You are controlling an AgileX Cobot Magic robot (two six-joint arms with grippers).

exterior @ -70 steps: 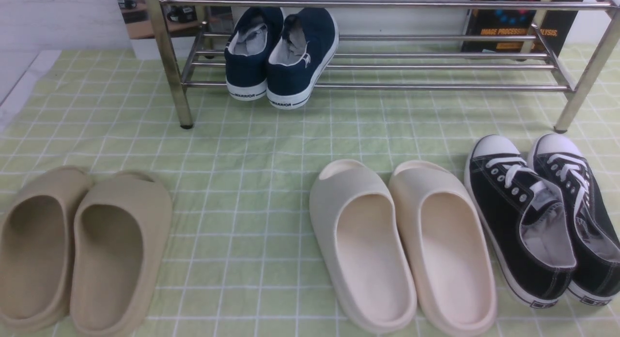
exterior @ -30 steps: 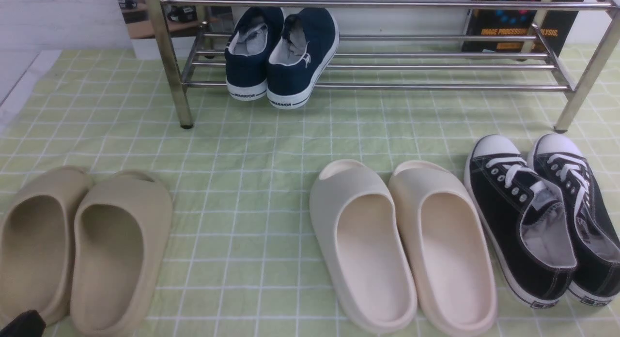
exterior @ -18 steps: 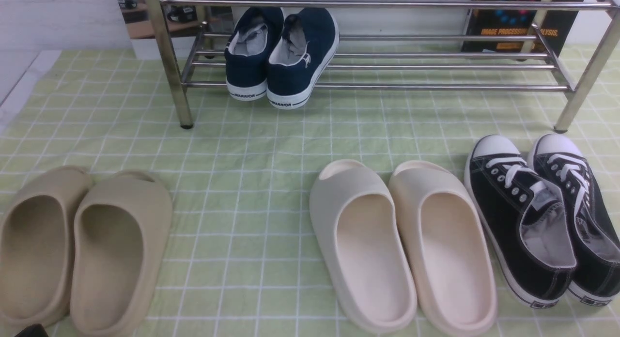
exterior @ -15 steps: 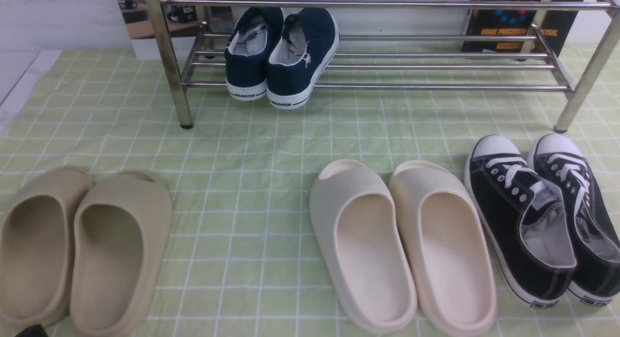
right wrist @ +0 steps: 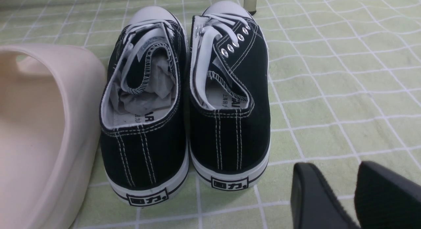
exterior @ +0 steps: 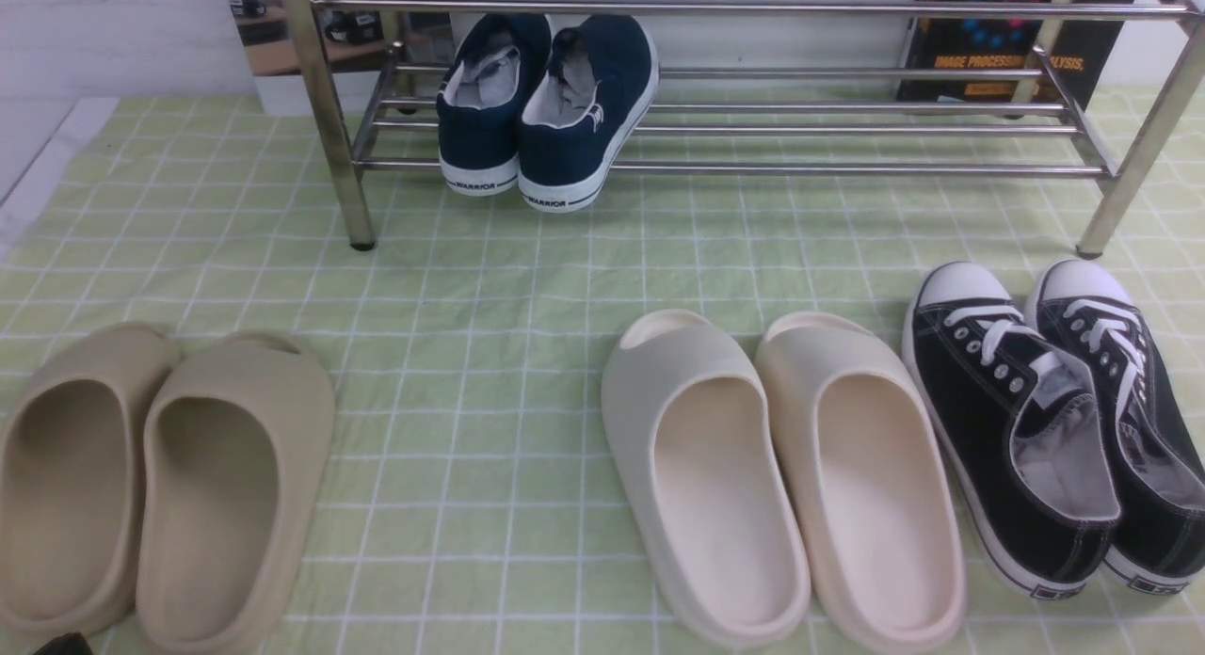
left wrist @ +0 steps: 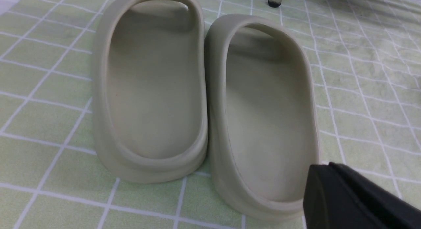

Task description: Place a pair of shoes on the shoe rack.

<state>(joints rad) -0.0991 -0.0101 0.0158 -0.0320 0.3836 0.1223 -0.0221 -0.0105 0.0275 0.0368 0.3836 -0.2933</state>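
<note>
In the lower left of the front view, two tan slides (exterior: 235,486) sit side by side on the green checked cloth (exterior: 452,429), touching, their closed toes pointing up the frame. At the very bottom left corner, a dark tip of the left gripper (left wrist: 324,165) pokes in over the heel end of the outer slide; its jaws are closed. Toward the upper left of centre are the navy slip-on sneakers (exterior: 537,119), the pair resting on the lower shelf of the chrome shoe rack (exterior: 734,168), side by side and touching, with their white-edged heels marked "WARRIOR" facing the camera and overhanging the front bar. The rack spans the upper part of the frame, with a picture panel (exterior: 348,29) behind its left end and a dark book or box (exterior: 1003,48) behind its right end. Right of centre in the lower half, two cream slides (exterior: 711,504) lie against each other, slanting, toes toward the rack. At the right edge, black lace-up sneakers (exterior: 1017,429) with white toe caps stand close beside them, toes also toward the rack. The right gripper (right wrist: 342,169) shows only in its wrist view, its fingers apart and nothing between them.
</note>
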